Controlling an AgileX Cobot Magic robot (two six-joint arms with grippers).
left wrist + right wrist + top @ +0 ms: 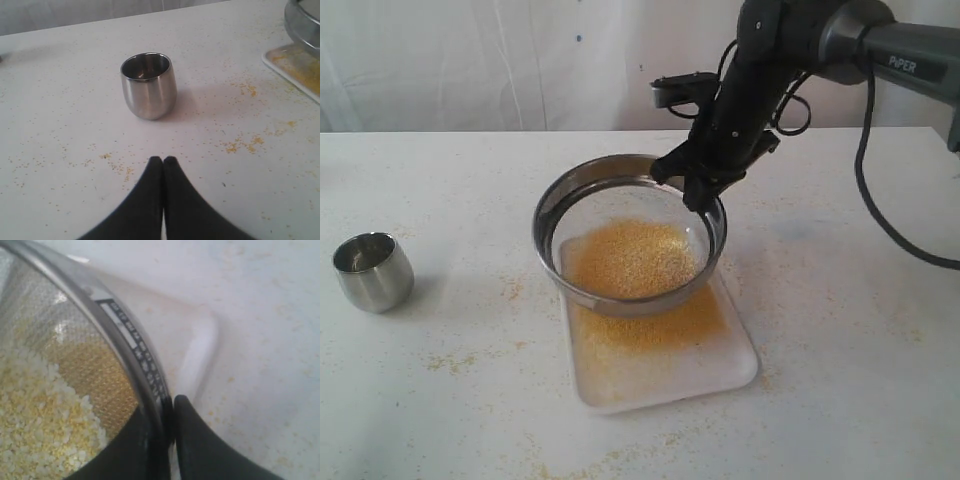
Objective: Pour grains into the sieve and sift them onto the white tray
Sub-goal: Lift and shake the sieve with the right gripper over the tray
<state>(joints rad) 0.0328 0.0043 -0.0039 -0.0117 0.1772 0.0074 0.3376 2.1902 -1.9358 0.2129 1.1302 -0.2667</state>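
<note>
The sieve (555, 200) hangs tilted a little above the white tray (735, 365), with my right gripper (703, 188) shut on its far right rim. One finger is inside the rim and one outside in the right wrist view, where the sieve (125, 335) holds whitish and yellow grains (35, 415) on its mesh. Grains (630, 258) lie in the sieve, and fine yellow ones (650, 335) cover the tray beneath. My left gripper (163, 161) is shut on nothing, low over the table, short of the steel cup (148, 85). It does not show in the exterior view.
The small steel cup (373, 271) stands upright and looks empty at the left of the table. Stray yellow specks (245, 145) are scattered over the white tabletop around the tray (295, 67). A black cable (880, 200) hangs from the right arm.
</note>
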